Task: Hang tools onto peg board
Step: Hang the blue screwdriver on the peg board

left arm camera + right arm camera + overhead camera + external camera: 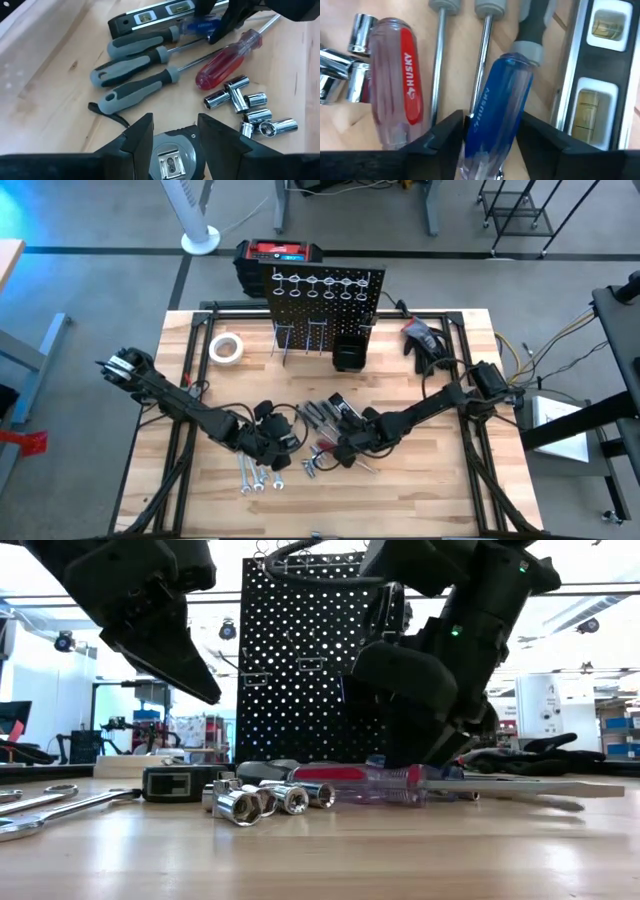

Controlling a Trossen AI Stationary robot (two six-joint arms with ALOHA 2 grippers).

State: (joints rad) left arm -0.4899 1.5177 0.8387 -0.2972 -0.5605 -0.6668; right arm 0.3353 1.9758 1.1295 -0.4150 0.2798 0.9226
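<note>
Down on the wooden table (420,490), the right arm reaches into a pile of tools near the middle.

The left tool (174,145) has its two fingers apart. A small tape measure (172,155) lies on the table below them. The fingers do not touch it. From above, the left tool (272,430) is just left of the pile. Four silver wrenches (258,476) lie side by side just in front of it.

The right tool (490,137) has its fingers apart too, one on each side of the blue screwdriver (492,107). The fingers look close to the handle, but I cannot tell if they squeeze it. From above, the right tool (347,442) is on the right side of the pile.

Next to the blue one lies a red screwdriver (400,75). Three screwdrivers with grey and black handles (135,70) lie side by side near it. A long level (597,75) lies on the other side of the blue screwdriver. Some shiny metal sockets (247,107) sit in a small heap by the red handle.

The peg board (325,305) stands up at the back of the table, well apart from the pile. It has a row of silver rings (320,281) along its top. A small black bin (348,352) sits at its bottom right.

A white tape roll (227,347) lies to the left of the board. Black gloves (425,338) lie to its right.
</note>
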